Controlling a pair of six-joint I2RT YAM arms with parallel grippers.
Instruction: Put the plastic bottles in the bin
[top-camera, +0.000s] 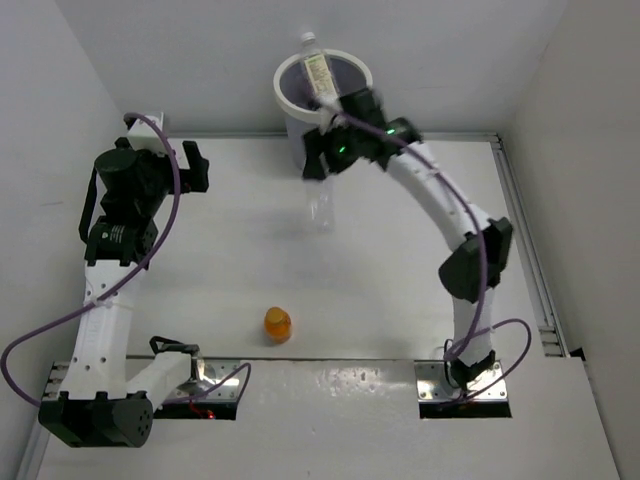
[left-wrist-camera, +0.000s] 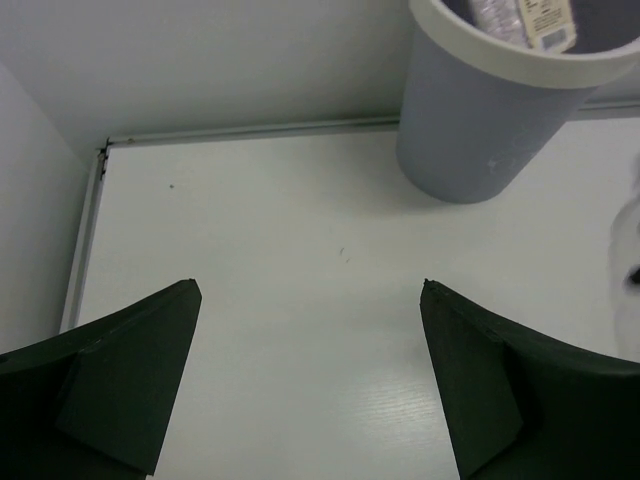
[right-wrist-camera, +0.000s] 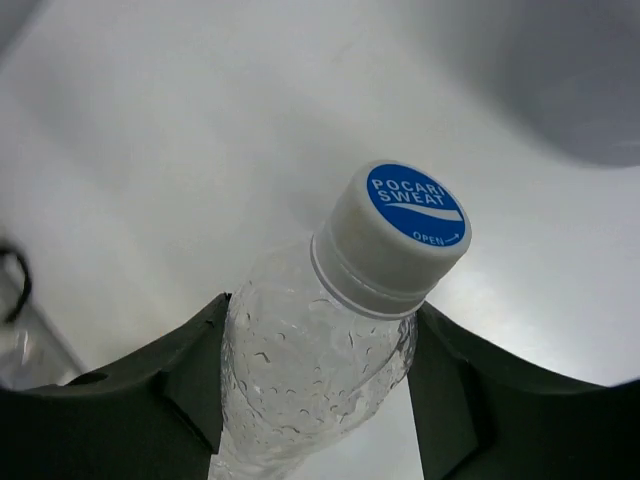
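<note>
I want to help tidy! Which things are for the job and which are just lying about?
For the job: bin, cream-labelled bottle in it, clear bottle in the right tool, orange bottle on the table.
Not lying about, but part of the setup: purple cables, metal rail.

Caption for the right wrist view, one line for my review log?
Right pincer grips a clear bottle below its grey cap, which reads Pocari Sweat on blue.

Bin (top-camera: 281, 88): round, grey-lavender, white rim, upright at table's far edge.
Cream-labelled bottle (top-camera: 318, 70): clear, tilted, neck protruding above rim.
Clear bottle (right-wrist-camera: 310, 370): pale cap, blue top, clamped in right gripper (right-wrist-camera: 320, 305).
Orange bottle (top-camera: 277, 324): squat, upright, table's near side.
</note>
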